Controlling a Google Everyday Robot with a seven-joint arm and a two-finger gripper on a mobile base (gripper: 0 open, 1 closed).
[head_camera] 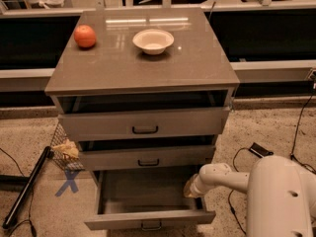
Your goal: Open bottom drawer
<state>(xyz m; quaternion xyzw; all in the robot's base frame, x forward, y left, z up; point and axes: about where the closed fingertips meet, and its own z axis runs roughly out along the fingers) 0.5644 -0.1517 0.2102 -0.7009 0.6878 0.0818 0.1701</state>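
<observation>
The bottom drawer [148, 197] of the grey-brown cabinet [143, 68] is pulled far out and looks empty inside. Its narrow front panel carries a small black bar handle [151, 226] at the frame's lower edge. My gripper [190, 188] is at the drawer's right side wall, at the end of my white arm [222, 176], which reaches in from the lower right. The mid drawer [147, 158] and the top drawer [144, 123] above it each stand slightly out.
An orange fruit [85, 36] and a white bowl [153, 40] sit on the cabinet top. A wire basket with crumpled paper [65, 151], a black pole [25, 187] and a blue X floor mark [68, 181] lie at left. Cables and a black adapter [258, 150] lie at right.
</observation>
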